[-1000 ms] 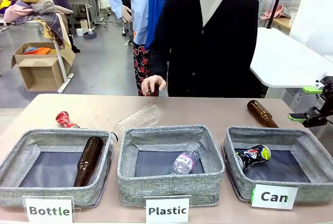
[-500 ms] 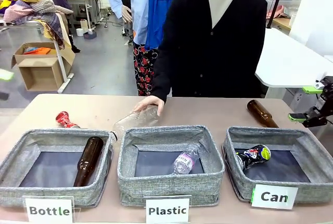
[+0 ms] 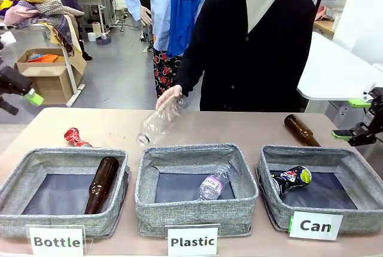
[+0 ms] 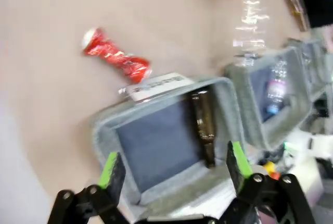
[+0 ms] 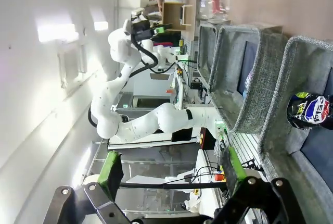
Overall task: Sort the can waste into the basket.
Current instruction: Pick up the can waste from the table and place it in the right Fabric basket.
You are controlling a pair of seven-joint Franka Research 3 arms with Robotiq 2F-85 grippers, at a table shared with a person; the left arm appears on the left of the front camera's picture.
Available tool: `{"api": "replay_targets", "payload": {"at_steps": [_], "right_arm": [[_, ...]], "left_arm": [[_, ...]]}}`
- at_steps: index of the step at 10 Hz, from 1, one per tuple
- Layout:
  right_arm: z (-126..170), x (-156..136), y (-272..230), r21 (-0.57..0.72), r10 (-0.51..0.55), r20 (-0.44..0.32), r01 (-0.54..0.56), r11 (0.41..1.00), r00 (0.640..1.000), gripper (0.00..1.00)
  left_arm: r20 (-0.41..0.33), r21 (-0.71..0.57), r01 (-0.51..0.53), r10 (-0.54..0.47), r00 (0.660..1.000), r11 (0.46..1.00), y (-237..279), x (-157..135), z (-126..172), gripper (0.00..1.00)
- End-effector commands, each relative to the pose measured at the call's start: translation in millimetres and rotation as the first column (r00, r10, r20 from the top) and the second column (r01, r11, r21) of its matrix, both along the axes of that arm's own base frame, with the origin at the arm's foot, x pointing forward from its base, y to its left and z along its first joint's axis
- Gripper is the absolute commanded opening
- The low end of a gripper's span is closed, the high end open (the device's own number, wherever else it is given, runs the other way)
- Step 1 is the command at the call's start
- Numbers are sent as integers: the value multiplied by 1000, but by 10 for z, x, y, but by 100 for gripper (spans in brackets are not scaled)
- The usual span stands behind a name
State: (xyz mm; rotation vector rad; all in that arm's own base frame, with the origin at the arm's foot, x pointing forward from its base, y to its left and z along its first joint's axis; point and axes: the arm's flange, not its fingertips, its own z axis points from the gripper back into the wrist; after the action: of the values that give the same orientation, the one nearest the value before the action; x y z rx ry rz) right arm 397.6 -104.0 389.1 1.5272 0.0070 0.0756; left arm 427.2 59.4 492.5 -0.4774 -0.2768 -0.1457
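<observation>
The black crushed can (image 3: 291, 179) lies inside the "Can" basket (image 3: 353, 216) at the front right corner of the desk (image 3: 239, 127). The red crushed can (image 3: 74, 137) lies near the desk's left edge, just behind the "Bottle" basket (image 3: 60, 153). The left pincer (image 4: 174, 161) and the right pincer (image 5: 169, 166) both stand wide and hold nothing.
</observation>
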Motion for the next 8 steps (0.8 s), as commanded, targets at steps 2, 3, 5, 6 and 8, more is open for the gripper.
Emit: {"api": "replay_targets", "payload": {"at_steps": [2,3,5,6,8], "right_arm": [[24,-3,-30,3,12,11,-12,1000,1000,100],[24,-3,-30,3,12,11,-12,1000,1000,100],[24,-3,-30,3,12,11,-12,1000,1000,100],[24,-3,-30,3,12,11,-12,1000,1000,100],[24,-3,-30,3,12,11,-12,1000,1000,100]], "left_arm": [[-128,46,-153,157,979,987,-53,57,-20,100],[-41,51,-43,45,998,998,22,32,-66,100],[-41,51,-43,45,998,998,22,32,-66,100],[-81,57,-78,82,993,995,-5,42,-97,100],[-284,57,-283,288,914,957,-198,430,-219,100]]}}
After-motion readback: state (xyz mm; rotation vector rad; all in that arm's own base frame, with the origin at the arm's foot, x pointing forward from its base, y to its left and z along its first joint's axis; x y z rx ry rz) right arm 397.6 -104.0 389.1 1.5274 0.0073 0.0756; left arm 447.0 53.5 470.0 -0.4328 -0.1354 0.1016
